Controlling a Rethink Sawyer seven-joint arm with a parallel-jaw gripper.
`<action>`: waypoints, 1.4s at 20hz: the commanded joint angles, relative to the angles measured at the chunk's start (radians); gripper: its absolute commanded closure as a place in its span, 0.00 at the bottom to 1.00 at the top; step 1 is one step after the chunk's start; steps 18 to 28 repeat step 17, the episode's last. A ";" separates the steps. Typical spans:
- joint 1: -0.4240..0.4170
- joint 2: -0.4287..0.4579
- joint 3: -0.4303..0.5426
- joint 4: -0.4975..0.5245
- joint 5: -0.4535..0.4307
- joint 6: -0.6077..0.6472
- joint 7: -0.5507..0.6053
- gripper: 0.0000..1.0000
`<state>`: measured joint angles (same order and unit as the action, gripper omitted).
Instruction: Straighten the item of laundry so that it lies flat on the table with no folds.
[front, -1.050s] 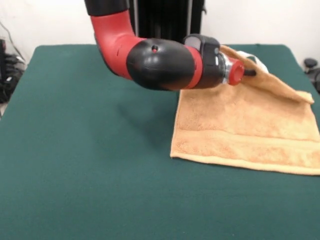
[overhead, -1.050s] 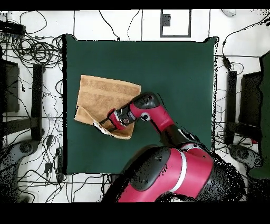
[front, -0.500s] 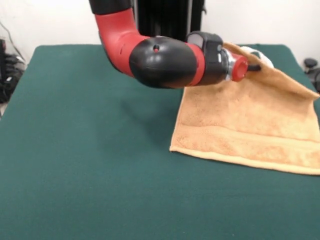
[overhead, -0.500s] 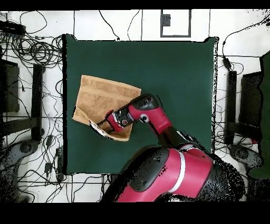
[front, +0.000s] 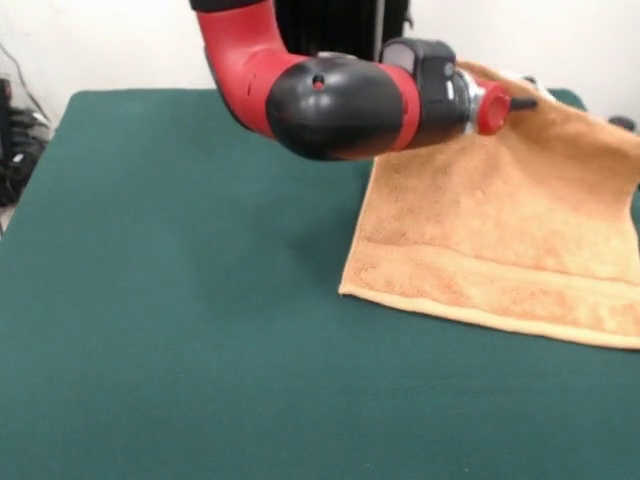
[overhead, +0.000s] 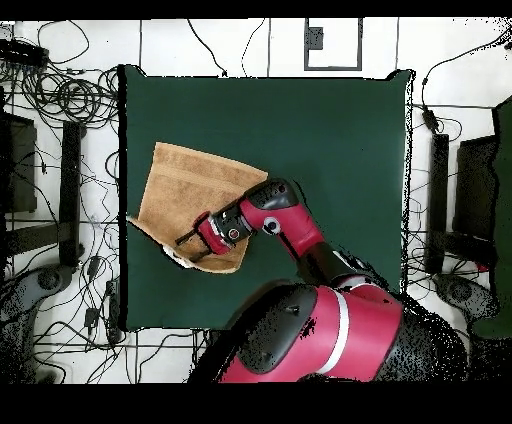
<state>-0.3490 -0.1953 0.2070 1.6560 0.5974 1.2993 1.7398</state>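
1. Front view: the gripper (front: 520, 100) has pinched the towel (front: 480, 250) by its far edge. That edge is noticeably higher than half a second ago, and higher still than a second back, when it was already pinched and raised. The cloth now hangs from the pinch like a slope down to the near hem, which still lies on the table (front: 170, 300). The woven band near that hem looks smooth.

2. Same view: the towel sits at the table's right side, and part of it runs past the picture's edge, so I can't see its whole outline.

3. Overhead view: the gripper (overhead: 190, 238) has crept further toward the table's left edge than before, dragging the held edge with it. The towel (overhead: 185, 190) now looks wider, and one corner reaches almost to the table (overhead: 320, 140) edge.

4. My take: the fold is getting pulled open, which is good. But the lifted edge has to come down flat, and not off the side.
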 joint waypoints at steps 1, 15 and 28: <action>0.019 -0.026 -0.002 0.050 -0.138 0.164 0.176 0.00; -0.089 -0.209 -0.111 -0.021 -0.765 -0.035 -0.053 0.00; -0.075 -0.164 -0.105 -0.116 -0.830 -0.163 -0.023 0.00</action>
